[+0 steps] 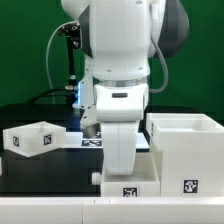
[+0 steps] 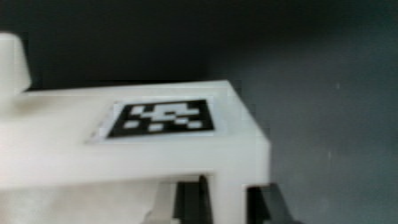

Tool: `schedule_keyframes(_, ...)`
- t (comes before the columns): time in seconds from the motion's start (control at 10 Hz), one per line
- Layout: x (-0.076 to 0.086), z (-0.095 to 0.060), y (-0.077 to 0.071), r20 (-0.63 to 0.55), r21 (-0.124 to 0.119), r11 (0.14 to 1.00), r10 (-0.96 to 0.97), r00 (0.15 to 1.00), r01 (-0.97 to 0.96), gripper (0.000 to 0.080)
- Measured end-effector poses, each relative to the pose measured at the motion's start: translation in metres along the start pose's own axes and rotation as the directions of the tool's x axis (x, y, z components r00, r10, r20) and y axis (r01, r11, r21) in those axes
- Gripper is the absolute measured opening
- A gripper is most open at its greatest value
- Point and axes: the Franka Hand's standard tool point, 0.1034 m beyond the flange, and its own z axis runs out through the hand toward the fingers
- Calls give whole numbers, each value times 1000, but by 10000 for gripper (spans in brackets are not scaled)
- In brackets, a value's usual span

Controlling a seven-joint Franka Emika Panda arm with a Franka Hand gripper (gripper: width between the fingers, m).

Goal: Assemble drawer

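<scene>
A small white tray (image 1: 126, 186) with a black-and-white tag lies at the front middle of the table, right under my arm. In the wrist view this tray (image 2: 107, 150) takes up the lower left, with its tag (image 2: 164, 118) facing the camera. My gripper (image 2: 230, 205) stands at the tray's edge, its two dark fingers (image 2: 192, 202) close together with a white wall of the tray between them. A second small tray (image 1: 34, 138) sits at the exterior view's left. The large cube-like casing (image 1: 186, 150) stands at the exterior view's right, close to the front tray.
The marker board (image 1: 88, 143) lies flat behind the arm, between the left tray and the casing. The table top is black, with a white strip (image 1: 40, 205) along its front edge. A black post with cables (image 1: 66, 60) stands at the back left.
</scene>
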Motion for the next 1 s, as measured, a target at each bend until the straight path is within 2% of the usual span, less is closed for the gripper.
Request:
schedule_keyframes(0.2,-7,-1,4,-3,-18,999,-32,999,31,36)
schedule_keyframes(0.3,-3,-1,4,-5,-24,999,-38,999,38,36)
schedule_keyframes(0.5,12,1,4,-12,-52,998,-22,1000,21,36)
schedule_keyframes(0.8,13,0,3,-15,-54,998,27,1000,-28,38)
schedule_keyframes(0.9,2,1,0,-19,-27,997,68,998,-68,38)
schedule_keyframes(1.0,1,1,1,-16,-30,997,66,998,-67,38)
